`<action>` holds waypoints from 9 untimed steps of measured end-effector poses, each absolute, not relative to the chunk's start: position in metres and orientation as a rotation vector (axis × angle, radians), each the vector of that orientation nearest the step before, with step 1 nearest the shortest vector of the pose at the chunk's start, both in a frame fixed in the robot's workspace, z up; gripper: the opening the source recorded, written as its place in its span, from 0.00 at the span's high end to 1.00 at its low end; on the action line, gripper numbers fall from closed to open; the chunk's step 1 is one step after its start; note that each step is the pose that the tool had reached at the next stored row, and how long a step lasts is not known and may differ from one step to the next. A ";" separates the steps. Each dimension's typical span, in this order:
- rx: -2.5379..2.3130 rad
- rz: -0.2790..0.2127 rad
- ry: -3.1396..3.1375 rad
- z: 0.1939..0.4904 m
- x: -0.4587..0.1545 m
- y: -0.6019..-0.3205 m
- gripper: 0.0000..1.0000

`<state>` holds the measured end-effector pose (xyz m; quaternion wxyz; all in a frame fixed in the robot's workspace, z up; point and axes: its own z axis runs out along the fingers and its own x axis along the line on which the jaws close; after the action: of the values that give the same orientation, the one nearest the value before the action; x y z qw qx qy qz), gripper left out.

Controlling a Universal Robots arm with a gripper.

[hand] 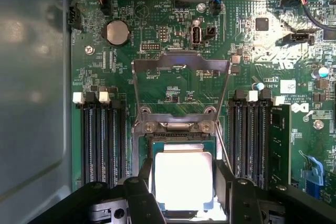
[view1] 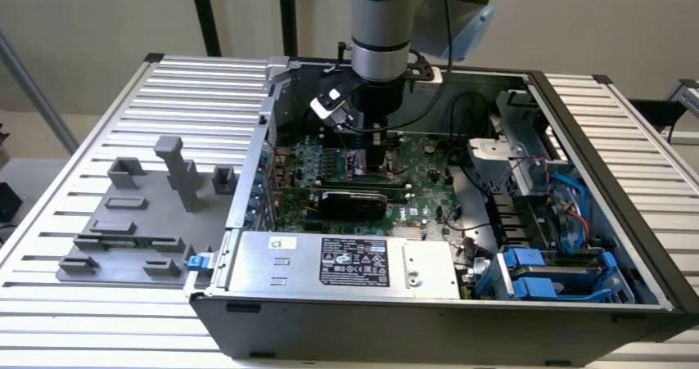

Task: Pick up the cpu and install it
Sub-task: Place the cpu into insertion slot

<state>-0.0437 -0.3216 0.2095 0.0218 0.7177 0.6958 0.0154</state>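
An open computer case [view1: 437,320] lies on its side on a slatted metal desk [view1: 110,320]. A grey tray [view1: 120,222] with upright blocks sits beside it, toward the exterior view's left. The robot arm [view1: 382,17] reaches straight down into the case, and its gripper [view1: 377,160] is low over the green motherboard [view1: 426,152]. From this view the gripper's tip blends into the dark parts around it and is hard to make out.

The wrist view looks straight down at the motherboard [hand: 173,40]. The cpu [hand: 184,182], a pale silver square with a thin green rim, lies inside the outline of the dark socket [hand: 181,139]. The socket's hinged metal frame [hand: 181,62] stands swung open beyond it. The gripper [hand: 184,166] has its two black jaws by opposite edges of the cpu, widely spread and still opening. Glare whitens the cpu's top, so no marking can be read. Its near edge shows between the jaws. It cannot be told whether the cpu is fully seated in the socket. Rows of black memory slots [hand: 102,140] run along both sides of the socket, and a round coin battery [hand: 117,32] sits farther up the board.
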 end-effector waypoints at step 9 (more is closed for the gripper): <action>2.224 0.047 2.155 0.201 -0.044 -0.318 0.45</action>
<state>-0.0437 -0.3175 0.2008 0.0220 0.7179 0.6956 0.0152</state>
